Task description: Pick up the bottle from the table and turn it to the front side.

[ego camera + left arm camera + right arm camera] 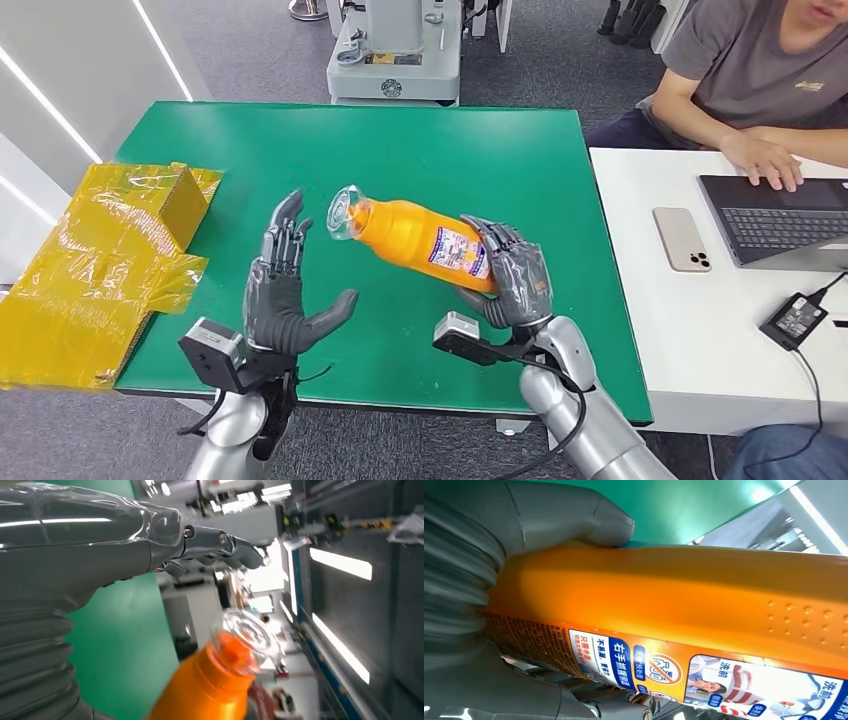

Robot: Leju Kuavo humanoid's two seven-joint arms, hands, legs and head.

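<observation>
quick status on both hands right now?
Left hand: open, fingers spread, holding nothing, beside the bottle's clear cap.
Right hand: grips the orange bottle at its label end, lifted off the green table.

Yellow wrap [95,270] left; phone [682,239], laptop [775,218], person [745,80] right.

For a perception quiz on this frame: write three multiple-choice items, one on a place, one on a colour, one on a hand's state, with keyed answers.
1. Where is the orange bottle?
A. Flat on the green table
B. Held above the table by the right hand
C. On the white desk

2. What colour is the crumpled wrap at the table's left end?
A. Yellow
B. Blue
C. Red

3. What state is the left hand in?
A. Gripping the bottle
B. Closed in a fist
C. Open, holding nothing

Answers: 1 B, its fingers wrap the labelled end; 2 A, it is yellow film; 3 C, fingers apart beside the clear cap.
</observation>
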